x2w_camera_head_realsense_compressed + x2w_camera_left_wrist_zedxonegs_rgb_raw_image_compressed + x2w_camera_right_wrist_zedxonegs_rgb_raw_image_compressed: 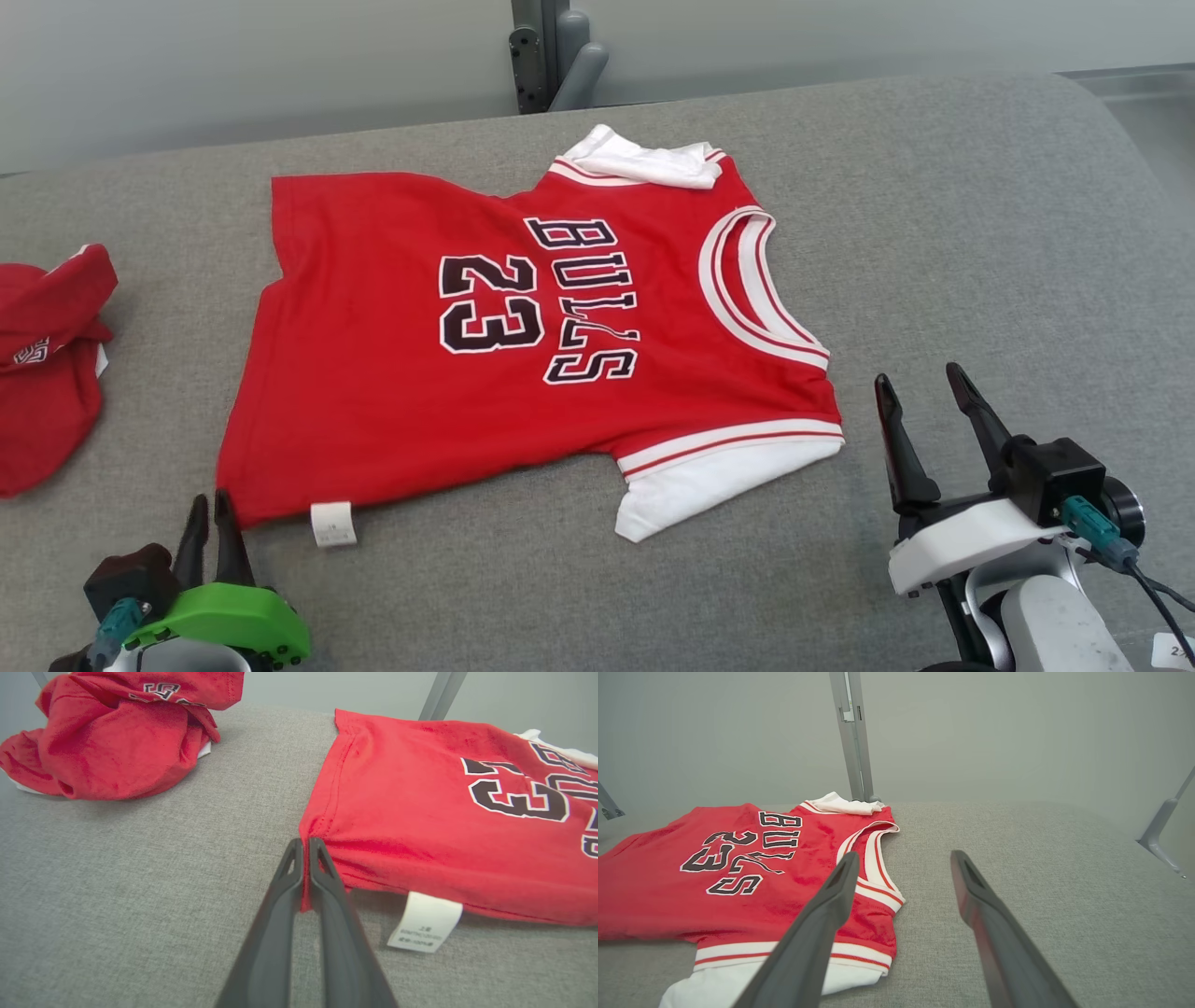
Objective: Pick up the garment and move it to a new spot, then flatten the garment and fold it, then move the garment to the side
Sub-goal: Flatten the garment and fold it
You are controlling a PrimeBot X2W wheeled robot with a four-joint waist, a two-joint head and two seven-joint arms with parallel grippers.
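Note:
The garment is a red jersey with white sleeves and black lettering, spread flat on the grey padded table, neck toward the right. My left gripper is shut on the garment's near hem corner; in the left wrist view a strip of red cloth is pinched between the fingers of the left gripper at the garment's corner. My right gripper stands open just right of the near sleeve, above bare table. From the right wrist, the right gripper has nothing between its fingers, beside the garment's neck opening.
A second red garment lies crumpled at the table's left edge, also the red heap in the left wrist view. A white care label sticks out from the hem. A grey post stands behind the table.

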